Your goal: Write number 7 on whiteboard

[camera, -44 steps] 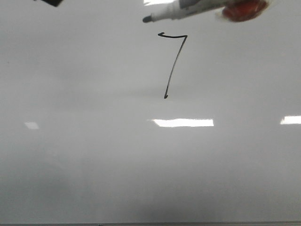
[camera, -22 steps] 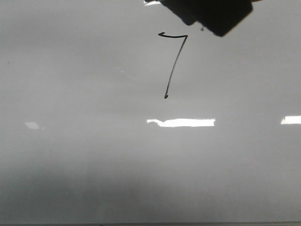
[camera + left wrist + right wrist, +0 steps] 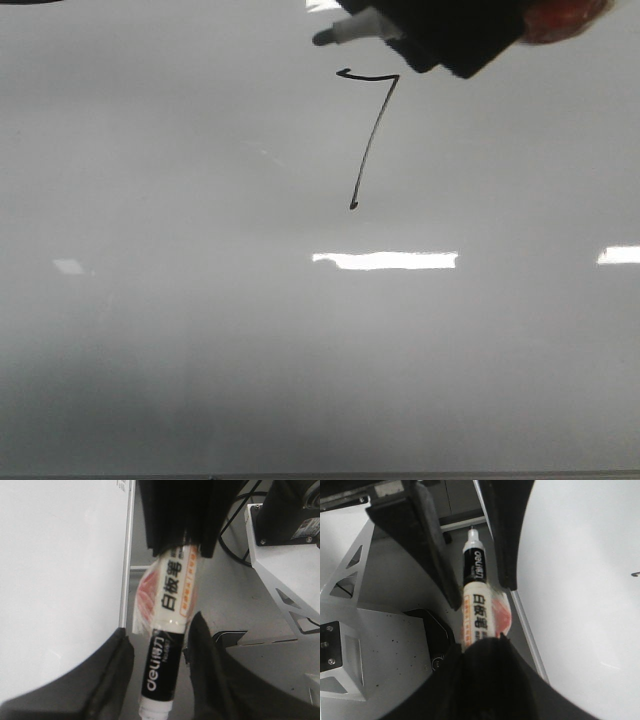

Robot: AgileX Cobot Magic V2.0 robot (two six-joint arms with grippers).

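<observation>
The right gripper [image 3: 480,645] jaws pinch the whiteboard marker [image 3: 476,605]; the left gripper [image 3: 160,675] jaws are spread around its tip end. The number 7 [image 3: 368,135] lies on the whiteboard [image 3: 180,330] just below the marker, its long stroke slanting down-left.

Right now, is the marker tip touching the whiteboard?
No: in the front view the marker tip sits above and left of the finished number 7, clear of its strokes on the whiteboard.

Plain grey floor [image 3: 240,595] off to the side, with a white metal frame [image 3: 285,575] standing on it. Black cables [image 3: 235,535] trail behind it.
</observation>
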